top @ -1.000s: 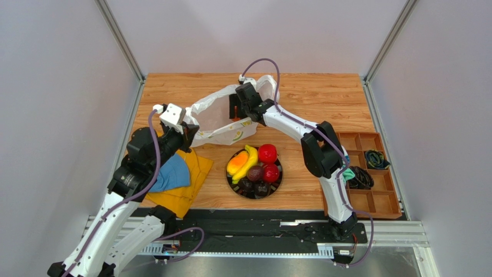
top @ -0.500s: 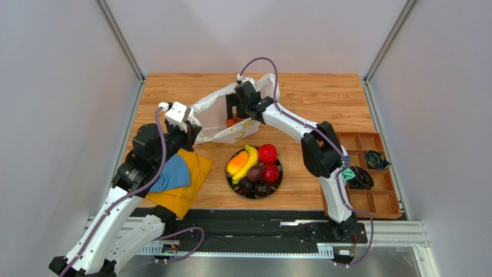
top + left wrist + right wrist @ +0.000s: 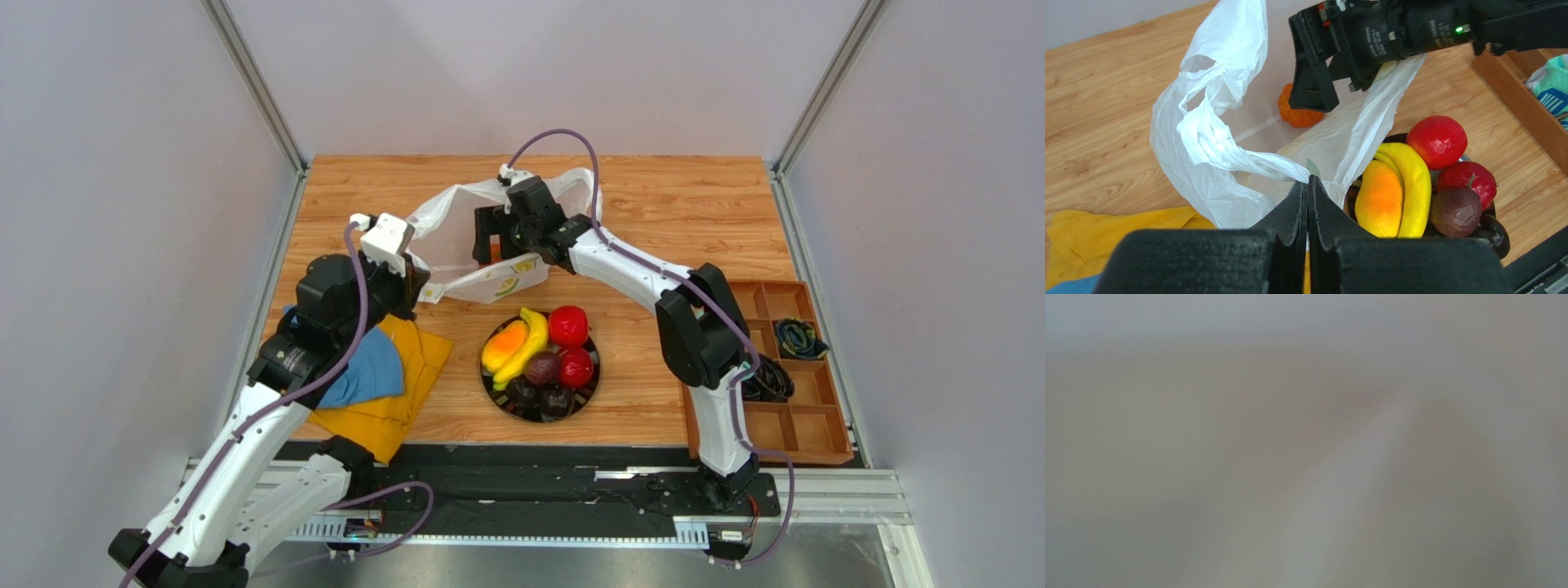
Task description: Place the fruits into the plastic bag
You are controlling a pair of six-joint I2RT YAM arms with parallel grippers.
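Observation:
The plastic bag lies at the table's back middle with its mouth held up. My left gripper is shut on the bag's near rim. My right gripper reaches into the mouth; in the left wrist view it stands open. The ribbed orange fruit lies loose inside the bag, just below those fingers. On the black plate rest the banana, the mango, two red fruits and dark ones. The right wrist view shows only blurred white film.
A blue cloth lies on a yellow cloth at the front left, under my left arm. A wooden compartment tray with black cables stands along the right edge. Grey walls enclose the table.
My right gripper has opened and let the ribbed orange fruit drop inside the bag. My left arm has kept hold of the bag's rim.

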